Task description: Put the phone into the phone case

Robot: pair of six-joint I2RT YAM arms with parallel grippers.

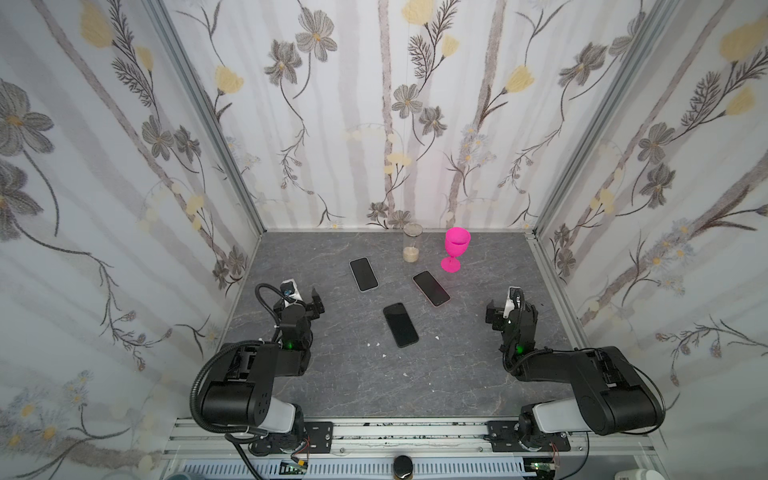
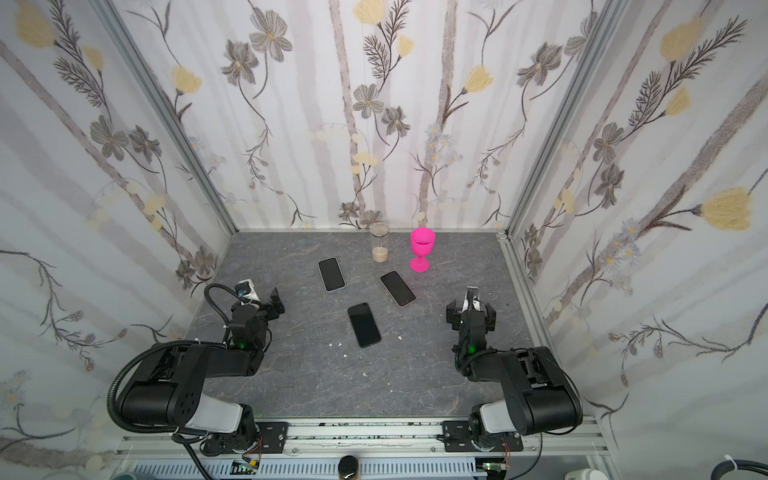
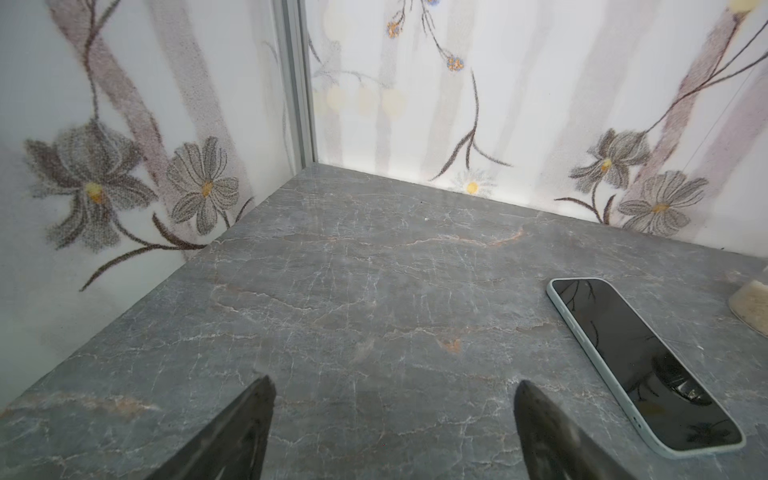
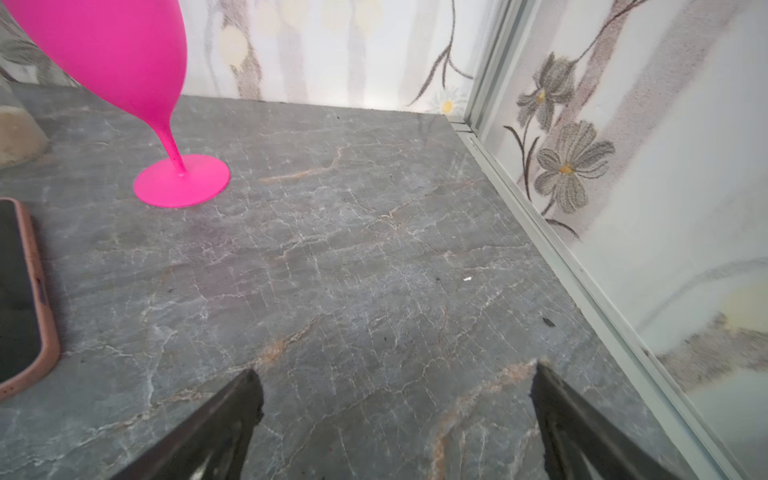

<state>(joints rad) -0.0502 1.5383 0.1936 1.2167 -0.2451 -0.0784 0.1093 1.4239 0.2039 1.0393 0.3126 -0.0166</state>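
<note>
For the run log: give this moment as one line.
left pincer open, empty | right pincer open, empty | pink-edged phone, black phone, pale-edged phone flat on table, untouched

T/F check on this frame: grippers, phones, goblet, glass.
1. The left gripper and right gripper are open and hold nothing. True.
2. The pink goblet lies on its side. False: it stands upright.
3. The black phone, pink-rimmed phone and pale-rimmed phone lie flat on the table, screens up. True.
4. The clear glass is empty. False: a beige layer sits at its bottom.
5. The black phone touches the pink-rimmed phone. False: bare table separates them.
</note>
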